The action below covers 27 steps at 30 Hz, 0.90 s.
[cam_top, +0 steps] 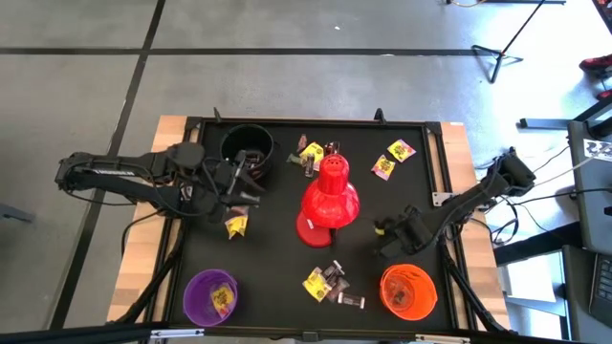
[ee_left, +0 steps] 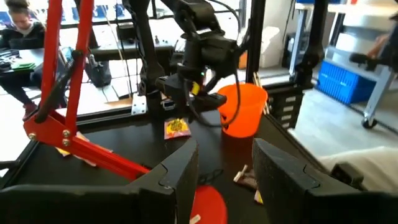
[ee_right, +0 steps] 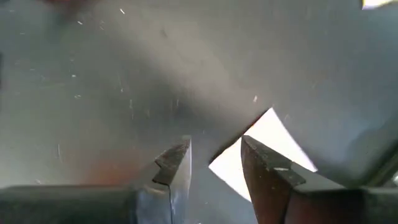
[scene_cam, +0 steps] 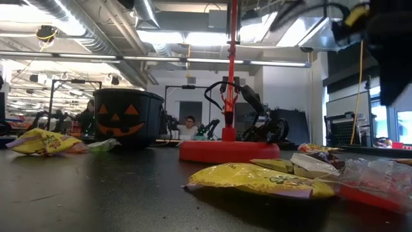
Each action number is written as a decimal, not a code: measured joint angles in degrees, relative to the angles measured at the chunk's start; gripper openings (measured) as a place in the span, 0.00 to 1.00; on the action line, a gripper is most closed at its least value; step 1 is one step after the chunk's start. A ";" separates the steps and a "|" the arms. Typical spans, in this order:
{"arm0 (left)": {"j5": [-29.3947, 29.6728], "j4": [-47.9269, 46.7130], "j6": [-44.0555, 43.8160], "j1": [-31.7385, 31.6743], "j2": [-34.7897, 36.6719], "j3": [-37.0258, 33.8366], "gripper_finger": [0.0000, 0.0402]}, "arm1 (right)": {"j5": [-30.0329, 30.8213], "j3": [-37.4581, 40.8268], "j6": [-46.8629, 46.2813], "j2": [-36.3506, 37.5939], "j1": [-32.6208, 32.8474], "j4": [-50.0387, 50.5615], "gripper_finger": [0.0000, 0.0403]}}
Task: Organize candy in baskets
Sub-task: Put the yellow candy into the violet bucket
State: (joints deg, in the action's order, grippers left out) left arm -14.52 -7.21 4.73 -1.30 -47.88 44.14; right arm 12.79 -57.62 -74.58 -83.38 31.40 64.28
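My right tool, parted and empty (left tool likewise), hovers at the orange bucket's eleven o'clock; descending carelessly could tip it.

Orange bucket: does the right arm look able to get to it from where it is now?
Probably yes. The right gripper hovers beside the orange bucket, fingers open and empty, with a white piece partly between them; the red lamp stands off to the other side.

Blurred beyond reading beside the red lamp: marks on the yellow candy. Within the frame beyond the lamp: orange bucket. Hidden behind the left pincer: red lamp base, partly.
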 joint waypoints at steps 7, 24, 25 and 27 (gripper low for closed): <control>0.11 -4.02 3.88 0.00 0.00 0.00 0.35 | -6.43 9.88 -10.42 5.28 0.07 -8.64 0.35; 0.30 -8.84 6.38 -0.02 0.00 0.00 0.35 | -8.38 14.98 -26.46 5.43 0.07 -5.81 0.71; 0.28 -8.87 6.38 -0.01 0.06 0.00 0.35 | -8.65 15.80 -27.17 5.43 0.07 -6.21 0.70; 0.17 -9.41 6.38 -0.02 0.54 0.00 0.35 | -10.30 18.18 -28.40 5.43 0.07 -8.15 0.68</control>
State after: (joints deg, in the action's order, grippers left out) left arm -14.35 -16.62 11.11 -1.32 -47.34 44.14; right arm 2.49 -39.45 -102.98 -77.95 31.46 56.13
